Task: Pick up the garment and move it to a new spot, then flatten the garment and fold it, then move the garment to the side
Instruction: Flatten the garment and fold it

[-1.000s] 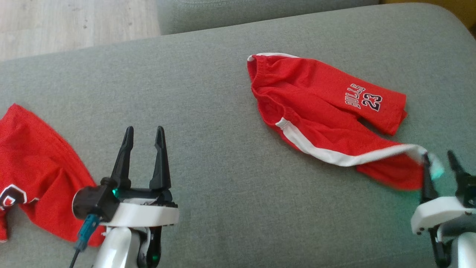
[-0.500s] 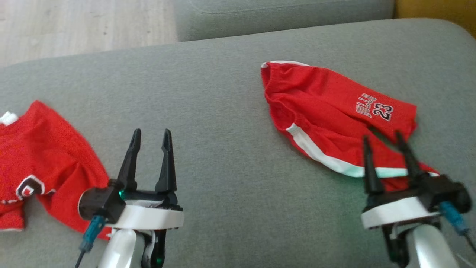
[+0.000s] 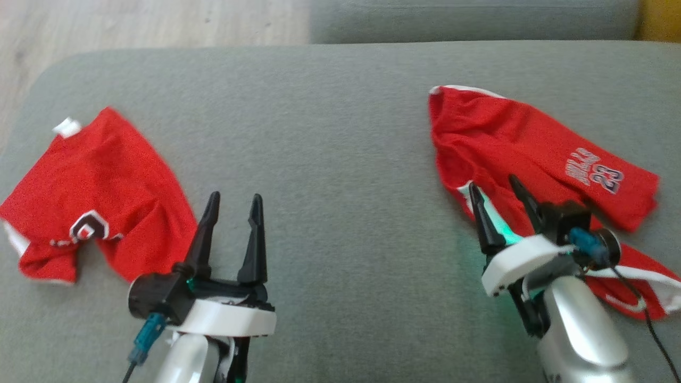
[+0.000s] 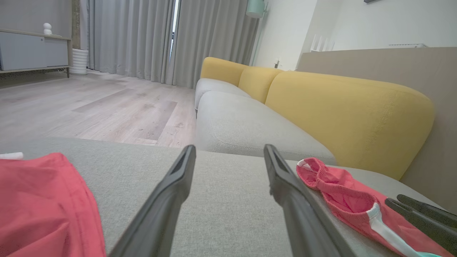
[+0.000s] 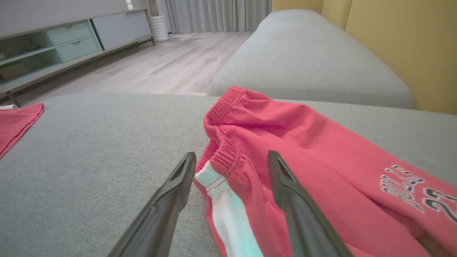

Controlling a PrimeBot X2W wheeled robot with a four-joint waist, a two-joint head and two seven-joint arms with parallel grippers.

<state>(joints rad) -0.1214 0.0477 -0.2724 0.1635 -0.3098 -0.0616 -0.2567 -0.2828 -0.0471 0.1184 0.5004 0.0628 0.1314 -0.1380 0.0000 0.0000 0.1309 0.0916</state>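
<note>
The garment, red shorts (image 3: 511,138) with a white side stripe and "BULLS 23" print, lies crumpled on the right of the grey sofa seat (image 3: 340,133). My right gripper (image 3: 492,183) hovers open just above its waistband end. In the right wrist view the fingers (image 5: 232,154) straddle the elastic waistband and white stripe of the shorts (image 5: 303,142), holding nothing. My left gripper (image 3: 235,196) stands open over bare cushion, right of a red jersey (image 3: 101,181). In the left wrist view its fingers (image 4: 230,148) are apart, with the shorts (image 4: 339,192) to the right.
The red jersey (image 4: 35,200) lies bunched near the seat's left edge. A second grey cushion (image 5: 307,57) and a yellow backrest (image 4: 339,107) lie beyond the seat. Wooden floor (image 3: 133,21) shows past the far left corner. Bare cushion separates the two garments.
My right gripper has opened and let go of the shorts' leg end, then moved in over the waistband end. The head camera has panned, shifting everything rightward. The left gripper has stayed open.
</note>
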